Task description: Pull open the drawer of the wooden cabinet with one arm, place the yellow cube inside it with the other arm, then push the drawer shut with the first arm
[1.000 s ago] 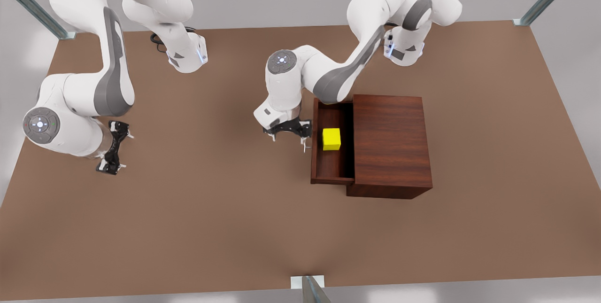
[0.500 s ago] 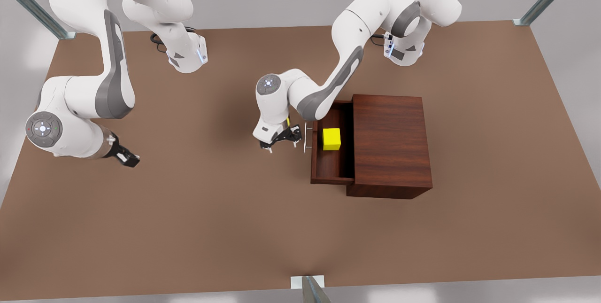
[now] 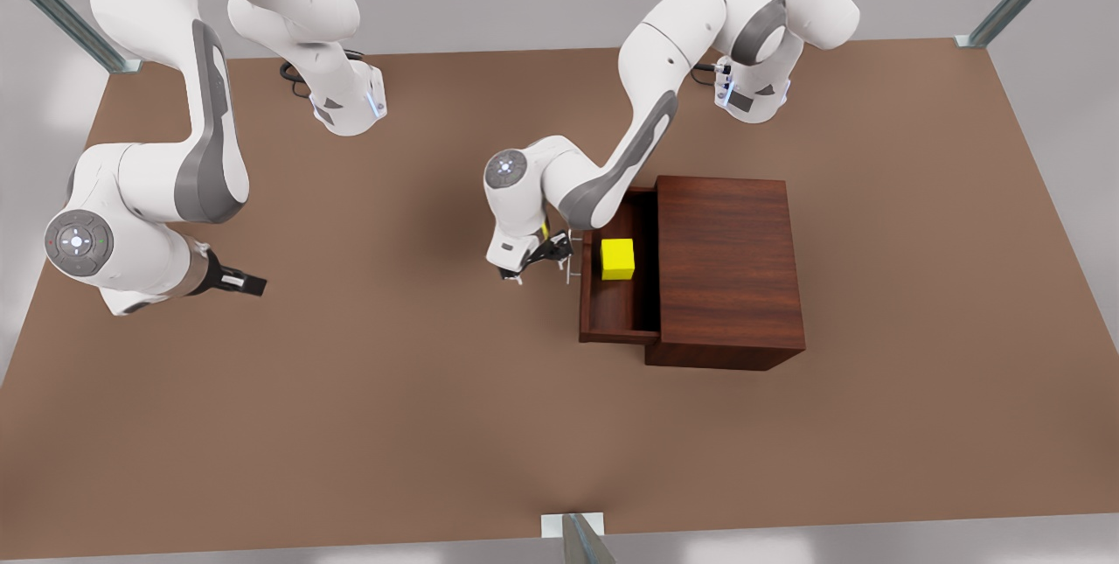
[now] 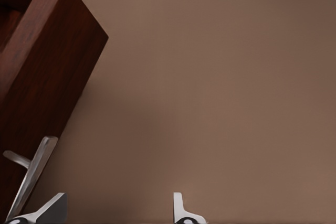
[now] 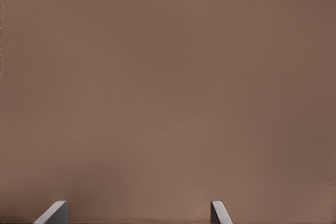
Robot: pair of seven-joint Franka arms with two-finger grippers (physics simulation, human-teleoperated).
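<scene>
Resting in the open drawer (image 3: 617, 306), cube (image 3: 617, 258) is placed. Left hand (image 3: 535, 264) spread beside handle (image 3: 569, 258); rigid front, push there. Right hand (image 3: 240, 282) waits, open.

The left gripper (image 4: 119, 211) is seen spread open over bare table (image 4: 226, 77), with the drawer (image 4: 39, 72) front and its metal handle (image 4: 29, 174) just beside one fingertip (image 4: 50, 208).

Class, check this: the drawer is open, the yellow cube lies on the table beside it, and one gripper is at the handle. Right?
Not quite. In the front view the cube lies inside the open drawer, not on the table. The left gripper is at the handle.
</scene>
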